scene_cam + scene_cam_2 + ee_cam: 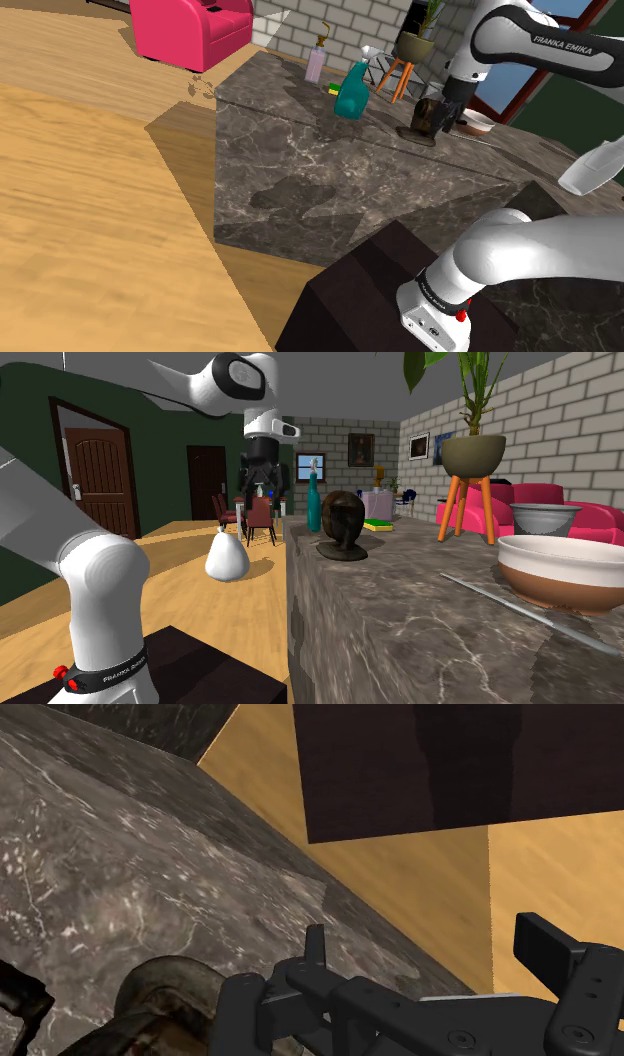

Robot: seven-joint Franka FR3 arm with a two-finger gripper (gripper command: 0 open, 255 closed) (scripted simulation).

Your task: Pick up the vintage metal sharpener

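Observation:
The sharpener (427,116) is a dark, rounded metal piece on a flat base. It stands upright on the marble counter (330,160) near the edge that faces the stand. In the second exterior view the sharpener (342,524) sits just inside that edge. My black gripper (262,492) hangs beside it at about the same height, out past the counter edge. In the wrist view the gripper (430,954) is open with nothing between its fingers (545,944). The sharpener (160,1004) lies outside one finger, and part of it is hidden by the hand.
A teal spray bottle (352,90), a pale purple bottle (316,62) and a potted plant on an orange stand (405,60) stand further along the counter. A bowl (560,572) sits near the sharpener. A pink armchair (190,25) stands on the wooden floor (90,200).

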